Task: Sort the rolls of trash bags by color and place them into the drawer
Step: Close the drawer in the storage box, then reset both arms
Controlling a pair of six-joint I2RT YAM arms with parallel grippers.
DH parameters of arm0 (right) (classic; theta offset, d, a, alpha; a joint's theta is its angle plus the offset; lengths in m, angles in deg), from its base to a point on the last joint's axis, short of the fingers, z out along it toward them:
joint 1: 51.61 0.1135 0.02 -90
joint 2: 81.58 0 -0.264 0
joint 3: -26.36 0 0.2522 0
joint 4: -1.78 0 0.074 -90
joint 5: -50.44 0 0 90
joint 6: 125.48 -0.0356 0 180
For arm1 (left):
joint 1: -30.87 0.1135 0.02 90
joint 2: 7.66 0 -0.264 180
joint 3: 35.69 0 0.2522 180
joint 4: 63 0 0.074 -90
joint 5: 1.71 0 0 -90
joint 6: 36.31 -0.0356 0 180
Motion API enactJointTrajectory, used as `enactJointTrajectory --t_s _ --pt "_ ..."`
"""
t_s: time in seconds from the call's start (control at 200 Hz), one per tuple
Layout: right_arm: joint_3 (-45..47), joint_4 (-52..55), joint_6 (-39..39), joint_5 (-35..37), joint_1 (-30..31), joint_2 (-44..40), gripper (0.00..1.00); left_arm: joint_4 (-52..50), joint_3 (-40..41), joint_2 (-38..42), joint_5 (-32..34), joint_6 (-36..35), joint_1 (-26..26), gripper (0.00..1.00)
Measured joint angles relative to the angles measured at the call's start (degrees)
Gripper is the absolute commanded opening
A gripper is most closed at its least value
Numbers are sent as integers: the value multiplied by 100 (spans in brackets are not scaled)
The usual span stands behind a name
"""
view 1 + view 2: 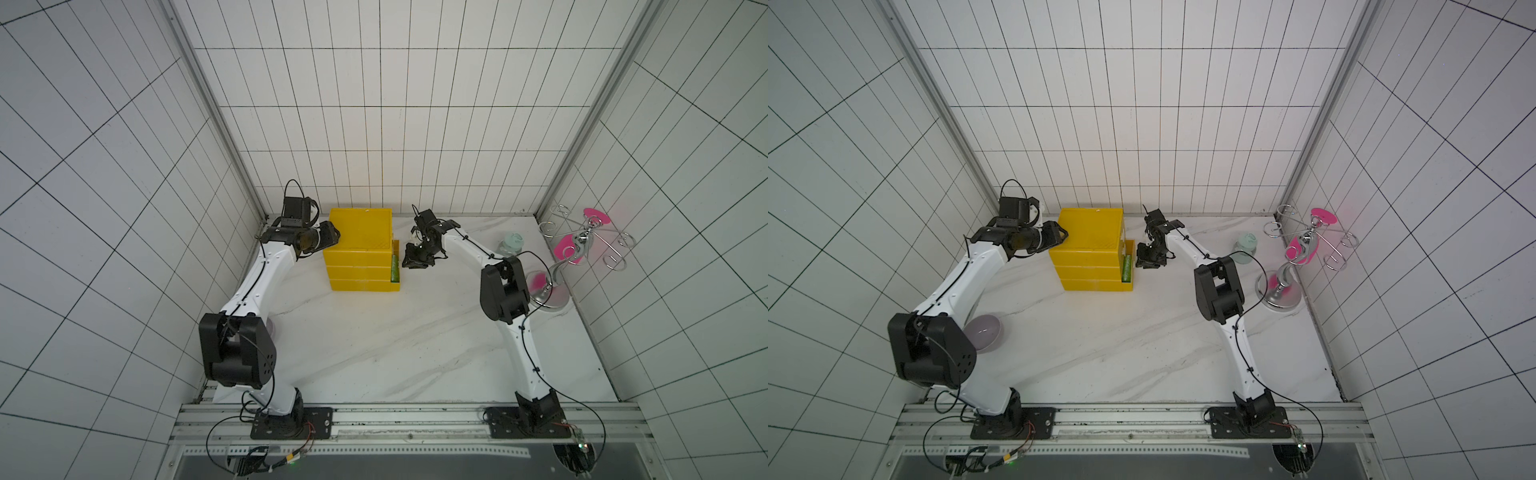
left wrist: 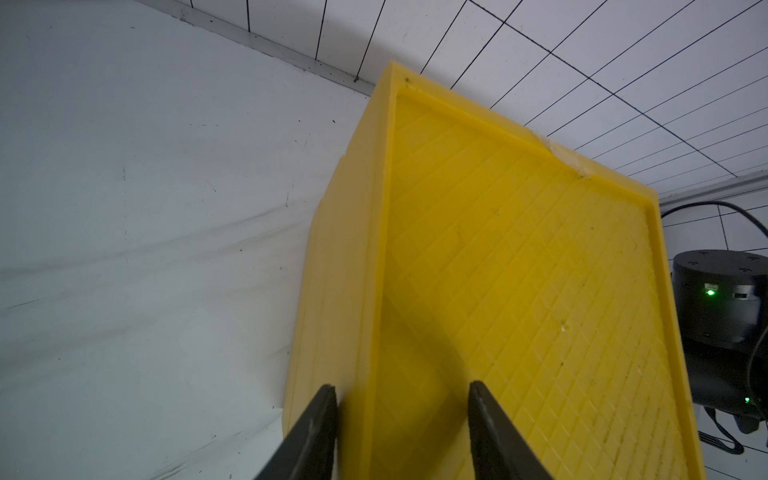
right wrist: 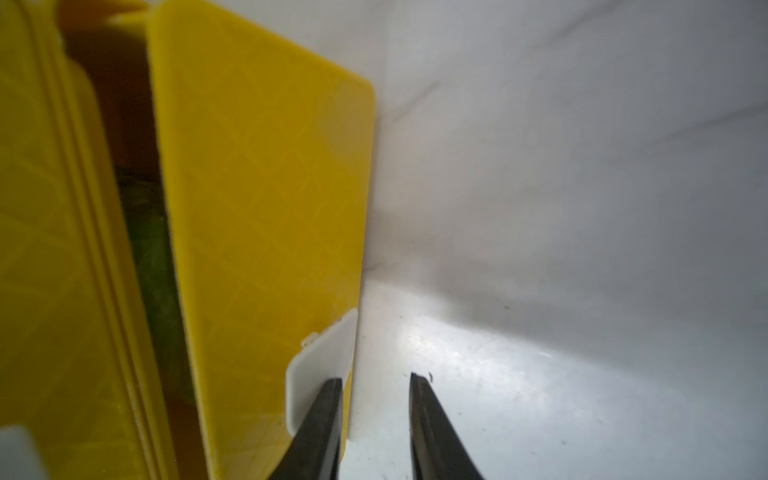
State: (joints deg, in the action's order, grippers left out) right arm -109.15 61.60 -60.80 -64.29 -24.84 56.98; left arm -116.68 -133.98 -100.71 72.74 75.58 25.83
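The yellow cabinet [image 1: 359, 232] stands at about 12 o'clock on the surface [image 1: 395, 340], close to the back wall. One drawer [image 3: 266, 187] is out a little toward 3 o'clock, and in the gap lies a green roll [image 1: 395, 269]. I see no other roll on the surface, so I judge that the sorting is nearly done and this drawer only waits to be pushed in.

The right hand [image 3: 376, 382] is at the 3 o'clock side of the cabinet, at the white handle [image 3: 320, 353] of the drawer. Its fingers are apart, one on each side of the handle's edge, and they hold nothing; between the handle and the outer finger [image 3: 430, 428] I see bare surface. The left hand [image 2: 401, 390] is at the 9 o'clock side, with its fingers parted across a top corner of the cabinet. From the wrist view I cannot tell if it pinches the rim or only leans on it.

The dangers, I think, are these. If the left hand only leans, a push from 3 o'clock can slide the whole cabinet toward 9 o'clock instead of closing the drawer. The roll lies very near the drawer front; if it rides up, it can catch at the cabinet's opening and jam. The right hand also stands only at the handle's edge, so it can slip off.
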Motion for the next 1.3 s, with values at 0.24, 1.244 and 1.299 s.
enactJointTrajectory --t_s 0.24,1.244,1.299 --pt "-149 -11 -291 -463 0 184 30 157 -26 -90 -39 11 -114 49" --pt "5241 -1215 876 1576 66 -5324 50 584 2393 2887 422 616 210 86" --pt "5652 -1427 876 1808 61 -5853 53 848 2765 3220 632 623 181 94"
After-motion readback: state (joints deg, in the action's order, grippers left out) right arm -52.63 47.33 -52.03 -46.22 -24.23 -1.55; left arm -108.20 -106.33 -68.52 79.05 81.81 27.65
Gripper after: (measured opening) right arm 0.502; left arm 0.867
